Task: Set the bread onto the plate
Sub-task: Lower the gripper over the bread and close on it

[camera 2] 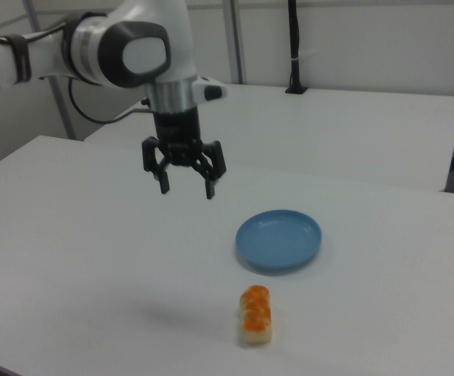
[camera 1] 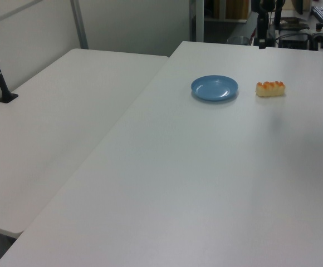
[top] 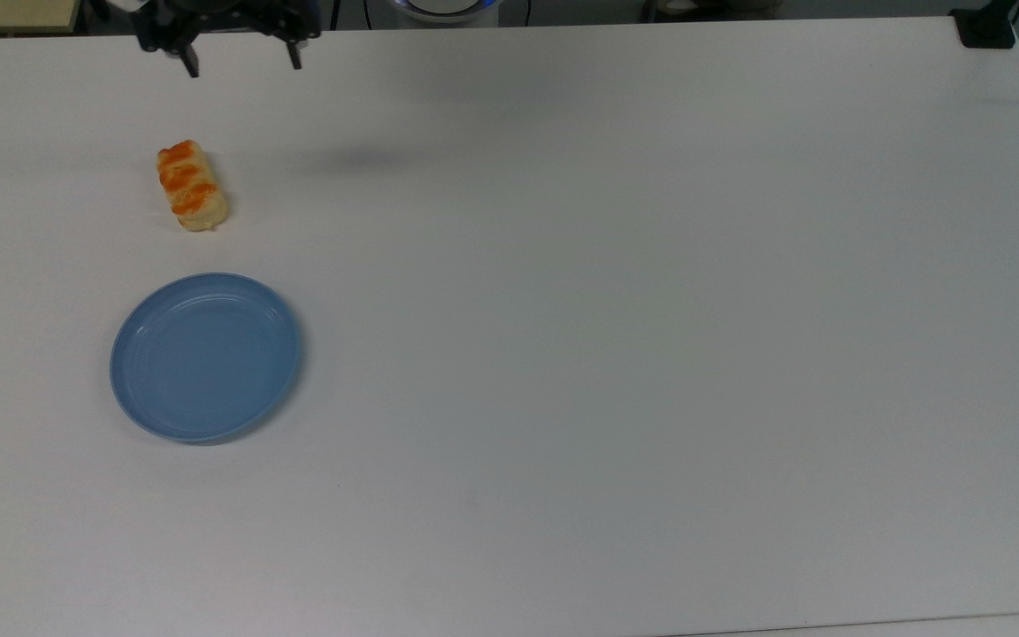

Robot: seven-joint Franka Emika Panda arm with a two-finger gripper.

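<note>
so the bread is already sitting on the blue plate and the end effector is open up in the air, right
Not quite. The bread lies on the white table, apart from the blue plate, which holds nothing; the top view shows the gap between them. The end effector is indeed open and up in the air, as the right view shows.

Nothing to read here — no lettering, labels, brand marks or numbers on any surface in the top view, the left view or the right view.
</note>
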